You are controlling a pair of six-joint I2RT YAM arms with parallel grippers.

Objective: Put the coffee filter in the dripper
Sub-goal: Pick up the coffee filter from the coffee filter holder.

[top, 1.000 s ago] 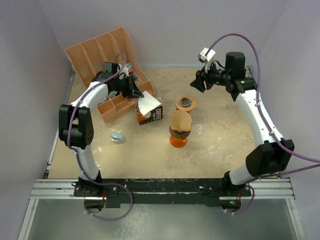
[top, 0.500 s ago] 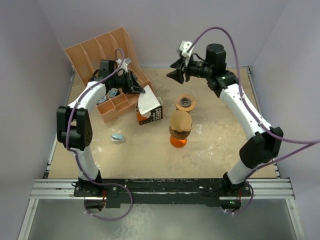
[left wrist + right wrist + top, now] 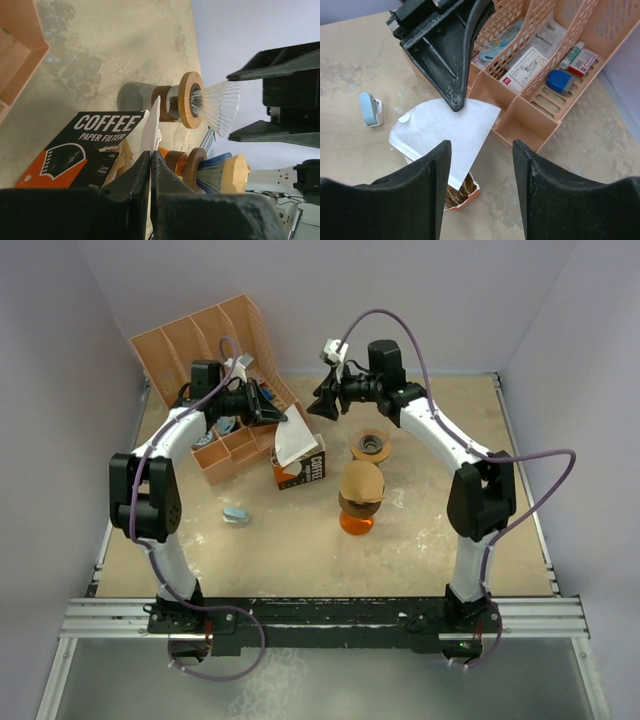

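My left gripper (image 3: 277, 416) is shut on a white paper coffee filter (image 3: 293, 445), pinching its top edge (image 3: 154, 117) above the open black coffee-filter box (image 3: 306, 468). My right gripper (image 3: 481, 147) is open. It hovers just right of the left one, jaws short of the filter's free corner (image 3: 445, 134) without touching it. A clear glass dripper (image 3: 371, 447) with a wooden collar stands empty to the right of the box. A second dripper (image 3: 360, 490) on an orange base holds a brown filter.
A peach slotted organizer (image 3: 215, 350) with small packets and tubes fills the back left, right behind the left arm. A small blue clip (image 3: 235, 515) lies on the table at the front left. The side walls stand close on both sides.
The right arm has swung left across the back of the table and now hangs beside the left gripper. The left gripper still holds the filter, shifted slightly up.
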